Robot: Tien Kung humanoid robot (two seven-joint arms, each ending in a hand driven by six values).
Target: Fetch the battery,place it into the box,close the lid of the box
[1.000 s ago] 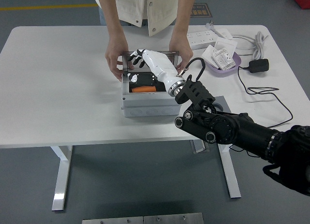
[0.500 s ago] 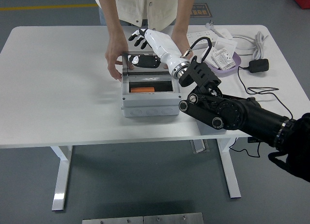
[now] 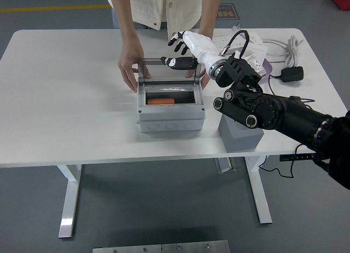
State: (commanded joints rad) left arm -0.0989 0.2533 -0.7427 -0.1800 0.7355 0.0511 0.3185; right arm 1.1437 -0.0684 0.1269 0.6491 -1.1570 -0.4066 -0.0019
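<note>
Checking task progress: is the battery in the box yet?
Yes. The orange battery lies inside the box, whose lid stands open.

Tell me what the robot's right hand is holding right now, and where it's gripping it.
The right hand is at the top edge of the box's raised lid, thumb along it, but a firm grip cannot be told.

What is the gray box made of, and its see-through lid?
The box looks like matte gray plastic: dull, even color, molded round marks on its front. Its lid seems clear, glossy plastic, since the table shows through, though glass can't be ruled out.
</note>
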